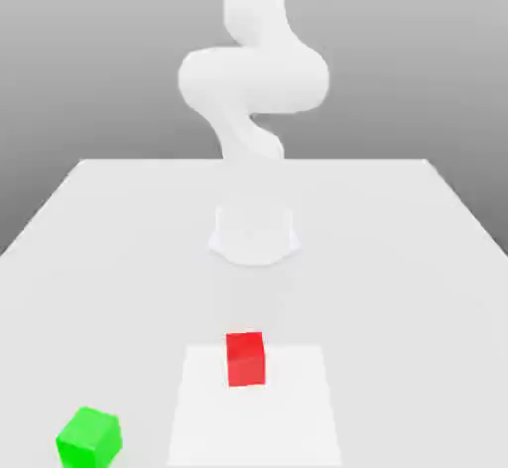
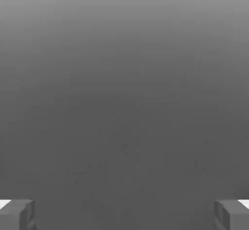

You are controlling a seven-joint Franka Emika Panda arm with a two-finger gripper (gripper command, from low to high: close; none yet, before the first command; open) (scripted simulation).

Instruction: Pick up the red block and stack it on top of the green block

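The red block (image 1: 245,359) rests on the white table in the near middle of the exterior view, on a paler square patch (image 1: 298,416). The green block (image 1: 89,436) lies on the table at the near corner on the exterior view's left, well apart from the red one. In the hand view my gripper (image 2: 124,215) is open, its two grey fingertips (image 2: 17,214) set wide apart against plain grey background, with nothing between them. The white arm (image 1: 253,74) curls up high above the table behind the blocks.
The arm's round base (image 1: 254,235) sits on the table (image 1: 397,258) behind the red block. The table's far edge runs across the exterior view at about mid-height, and its side edges slant outward toward the near end.
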